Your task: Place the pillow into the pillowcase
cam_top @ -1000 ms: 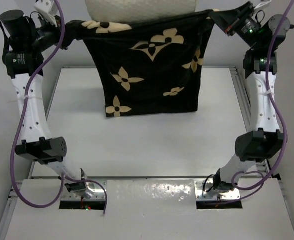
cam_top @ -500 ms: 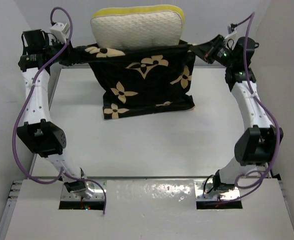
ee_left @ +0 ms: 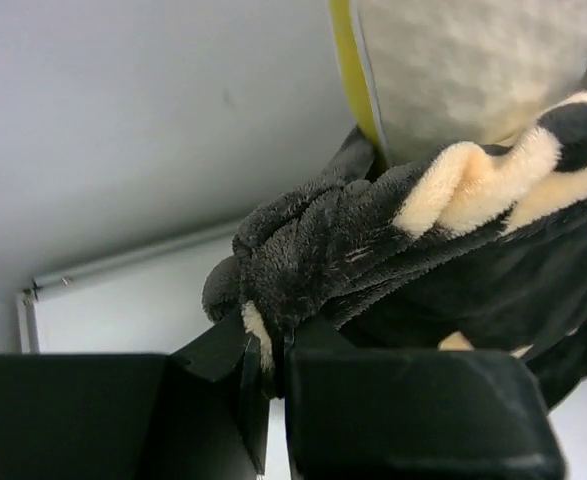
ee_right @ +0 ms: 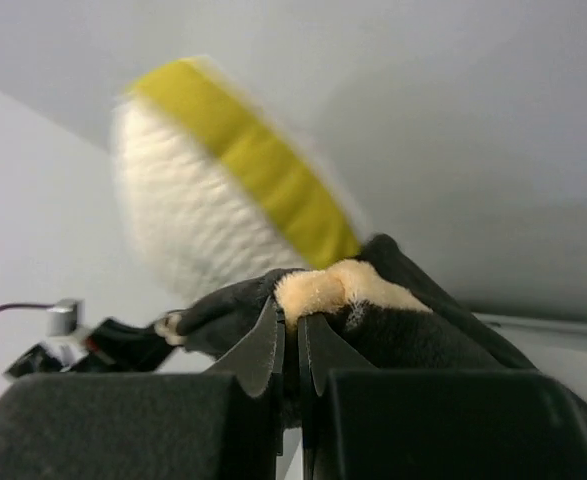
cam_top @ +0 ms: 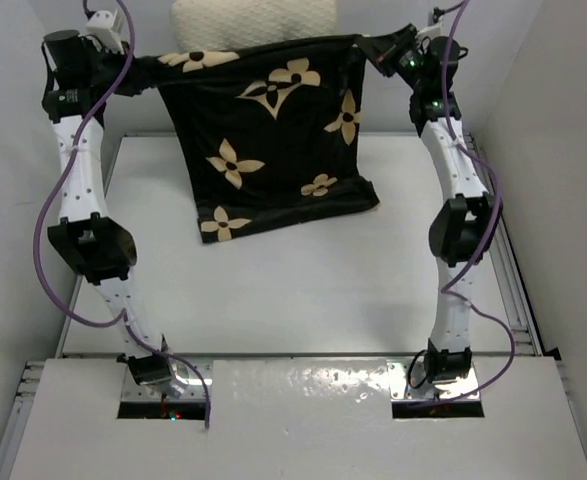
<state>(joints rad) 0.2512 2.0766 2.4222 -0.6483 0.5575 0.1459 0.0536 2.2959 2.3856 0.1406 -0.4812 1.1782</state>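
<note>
The black pillowcase [cam_top: 273,140] with tan flowers hangs stretched between my two grippers, its lower end resting on the table. The white pillow [cam_top: 253,20] with yellow trim sticks out of its top opening, mostly outside. My left gripper [cam_top: 138,75] is shut on the case's left top corner, seen bunched in the left wrist view [ee_left: 313,250] beside the pillow [ee_left: 473,60]. My right gripper [cam_top: 373,50] is shut on the right top corner [ee_right: 343,290], with the pillow [ee_right: 203,200] behind it.
The white table [cam_top: 293,290] lies below, with metal rails along its right edge [cam_top: 508,270]. Grey walls stand close at the back and both sides. Both arm bases sit at the near edge.
Both grippers have moved toward the back with the case, the right one also to the left. The pillow now shows less above the case's top edge than half a second ago.
</note>
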